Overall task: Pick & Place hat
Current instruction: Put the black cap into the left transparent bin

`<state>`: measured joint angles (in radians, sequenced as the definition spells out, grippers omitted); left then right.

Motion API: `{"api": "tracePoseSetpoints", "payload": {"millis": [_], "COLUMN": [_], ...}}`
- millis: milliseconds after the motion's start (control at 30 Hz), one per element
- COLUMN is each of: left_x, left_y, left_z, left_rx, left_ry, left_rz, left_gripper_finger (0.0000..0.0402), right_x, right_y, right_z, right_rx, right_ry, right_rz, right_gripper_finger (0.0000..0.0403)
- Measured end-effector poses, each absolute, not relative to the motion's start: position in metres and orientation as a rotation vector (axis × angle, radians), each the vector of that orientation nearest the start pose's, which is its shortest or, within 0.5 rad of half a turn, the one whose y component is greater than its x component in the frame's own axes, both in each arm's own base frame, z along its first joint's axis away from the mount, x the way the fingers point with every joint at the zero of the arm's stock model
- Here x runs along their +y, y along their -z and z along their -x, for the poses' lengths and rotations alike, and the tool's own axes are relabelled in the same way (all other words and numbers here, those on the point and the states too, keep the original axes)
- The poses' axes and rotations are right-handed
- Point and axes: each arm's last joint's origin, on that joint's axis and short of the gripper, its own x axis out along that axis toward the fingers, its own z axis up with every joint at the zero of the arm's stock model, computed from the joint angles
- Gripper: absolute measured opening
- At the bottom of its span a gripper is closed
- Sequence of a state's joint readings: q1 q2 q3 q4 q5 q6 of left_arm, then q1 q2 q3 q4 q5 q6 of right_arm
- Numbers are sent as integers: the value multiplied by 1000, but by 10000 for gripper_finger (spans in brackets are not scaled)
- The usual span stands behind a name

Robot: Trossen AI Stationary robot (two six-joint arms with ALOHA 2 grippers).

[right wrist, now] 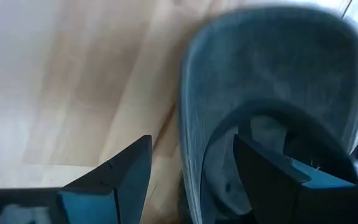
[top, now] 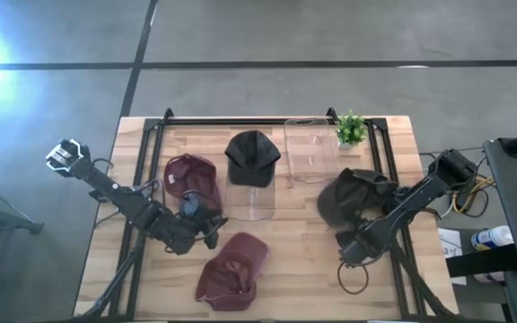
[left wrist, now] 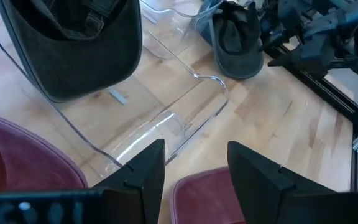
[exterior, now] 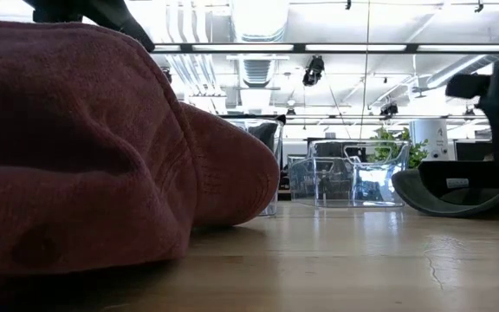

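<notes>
My right end effector (right wrist: pixel 191 174) open, empty, poised over dark grey hat (top: pixel 353 197) lying on tabletop (top: pixel 303 269) right side. My left end effector (left wrist: pixel 194 171) open, empty, between two maroon hats (top: pixel 233 267), beside clear bin (left wrist: pixel 160 118).

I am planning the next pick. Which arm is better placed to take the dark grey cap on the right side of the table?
Probably the right. The right gripper is open just beside the dark grey cap, while the left gripper sits across the table between the maroon caps.

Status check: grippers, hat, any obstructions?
Right gripper open over dark hat, table right. Left gripper open, empty, between maroon hats. Clear bins mid-table.
</notes>
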<state>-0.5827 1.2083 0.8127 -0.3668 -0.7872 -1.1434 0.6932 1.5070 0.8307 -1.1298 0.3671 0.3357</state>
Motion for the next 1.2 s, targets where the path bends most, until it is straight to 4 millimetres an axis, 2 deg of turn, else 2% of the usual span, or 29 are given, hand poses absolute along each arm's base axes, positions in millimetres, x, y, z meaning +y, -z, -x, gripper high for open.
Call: {"api": "tracePoseSetpoints", "payload": {"millis": [200,433,567,767,833,1000,1100,1200], "left_x": [-113,-109,-108,-109,-109,-112,-115,-120], "left_y": [-251,-252,-252,-252,-252,-252,-252,-253], "left_z": [-211,-213,-214,-214,-214,-214,-214,-214], "left_rx": [370,329,324,326,330,359,372,380], "left_ry": [-511,-558,-564,-554,-549,-512,-482,-441], "left_rz": [626,635,644,710,731,764,780,794], "left_gripper_finger": [167,167,167,167,167,167,167,167], "right_x": [124,119,116,119,121,131,146,166], "right_y": [-162,-148,-138,-129,-130,-143,-157,-173], "right_z": [-169,-176,-181,-187,-190,-203,-211,-218], "right_rx": [1497,1554,1600,1622,1603,1540,1465,1363], "right_ry": [34,84,113,142,141,103,20,-117], "right_rz": [689,698,706,697,694,663,702,826], "right_gripper_finger": [224,212,169,54,23,14,14,14]}}
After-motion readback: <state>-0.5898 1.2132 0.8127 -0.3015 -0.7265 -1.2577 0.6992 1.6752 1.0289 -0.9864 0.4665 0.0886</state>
